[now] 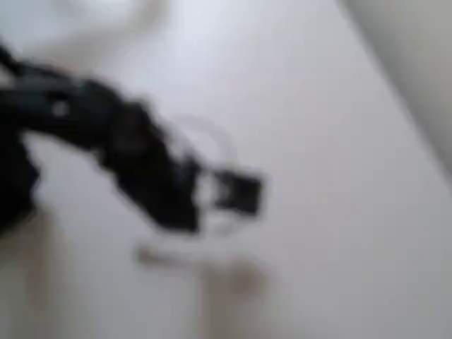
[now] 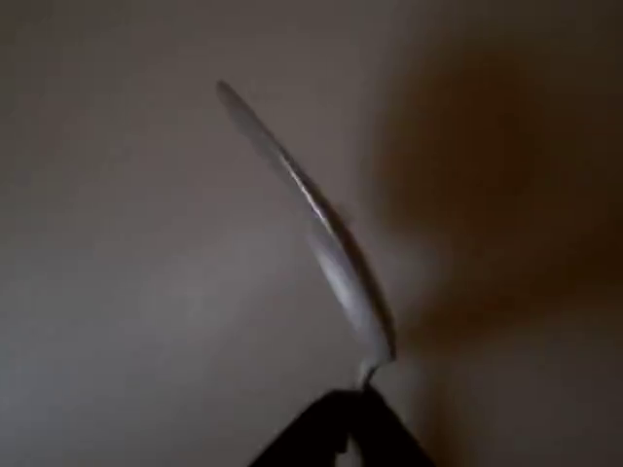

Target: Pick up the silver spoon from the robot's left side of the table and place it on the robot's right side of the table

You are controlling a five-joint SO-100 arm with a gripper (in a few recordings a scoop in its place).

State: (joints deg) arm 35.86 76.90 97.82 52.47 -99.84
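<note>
**Spoon in my grip, set-down still to come**

My black two-finger pincer (image 2: 350, 413) is clamped together on the very end of the small shiny silver metal spoon (image 2: 326, 243). In the wrist view the tips pinch the narrow end of the spoon at the bottom of the picture, and the slim, slightly curved body runs up and to the left, seen almost edge-on. It seems to be clear of the plain off-white matte table (image 2: 127, 292), with a soft dark shadow spreading on the right of that view.

I judge the pick-up done: the spoon is in my hold, not lying on the surface. What is left is to carry it to the far side of the table, lower it and let go.

The overhead view is badly blurred. My black arm (image 1: 127, 145) reaches in from the left edge toward the middle of the table (image 1: 339, 212), slanting down and to the right, with a dark block at its tip. A faint streak just below the arm may be the spoon or its shadow; I cannot tell which.
</note>
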